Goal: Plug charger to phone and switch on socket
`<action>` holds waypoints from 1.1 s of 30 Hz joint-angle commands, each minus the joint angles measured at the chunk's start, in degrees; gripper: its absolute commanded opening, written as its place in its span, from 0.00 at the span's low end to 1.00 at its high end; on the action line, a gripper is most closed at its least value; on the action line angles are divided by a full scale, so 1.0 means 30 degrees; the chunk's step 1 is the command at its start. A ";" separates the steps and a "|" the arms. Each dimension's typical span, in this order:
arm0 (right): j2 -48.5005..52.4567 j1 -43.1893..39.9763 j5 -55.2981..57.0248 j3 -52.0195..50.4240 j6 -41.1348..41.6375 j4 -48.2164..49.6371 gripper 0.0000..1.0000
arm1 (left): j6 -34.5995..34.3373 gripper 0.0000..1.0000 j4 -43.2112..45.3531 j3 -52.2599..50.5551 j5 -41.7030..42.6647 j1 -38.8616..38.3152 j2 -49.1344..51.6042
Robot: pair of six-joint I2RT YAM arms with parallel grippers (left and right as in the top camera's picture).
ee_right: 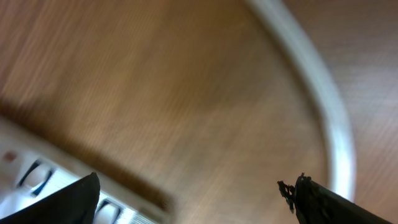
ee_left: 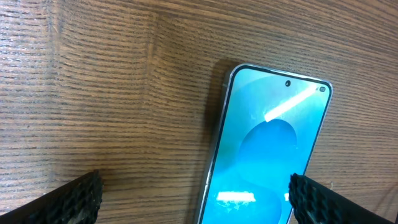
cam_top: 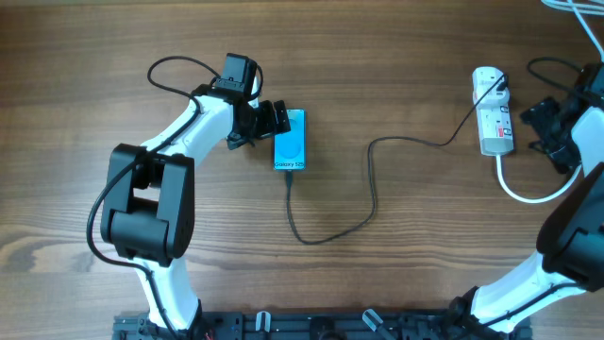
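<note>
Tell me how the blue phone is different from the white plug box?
The phone glows bright blue; the socket is white with small red marks. The phone is smaller; the socket is longer. A thick white lead leaves the socket, none leaves the phone. Both lie flat on the wooden table, and the thin black charger runs to both.

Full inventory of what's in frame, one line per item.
phone: 1, cyan lit screen, flat, centre-left
socket: 1, white strip, far right
charger: 1, thin black cable, from phone's near end to socket
lead: 1, thick white, curves off socket's near end
white cords: count unclear, top-right corner
table: 1, brown wood
left gripper: 1, black, open, at phone's far end
right gripper: 1, black, open, just right of socket
</note>
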 commanded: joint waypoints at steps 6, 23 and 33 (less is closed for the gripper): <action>0.1676 0.0350 -0.2965 -0.0182 -0.1843 0.1705 1.00 | 0.0029 1.00 0.0000 -0.0015 -0.0182 0.0000 0.0109; 0.2025 0.0393 -0.3118 -0.0189 -0.3905 0.3417 1.00 | 0.0029 1.00 0.0000 -0.0015 -0.0182 0.0000 0.0109; 0.2900 0.0444 -0.3381 -0.0189 -0.4291 0.4211 1.00 | 0.0029 1.00 0.0000 -0.0015 -0.0182 0.0000 0.0109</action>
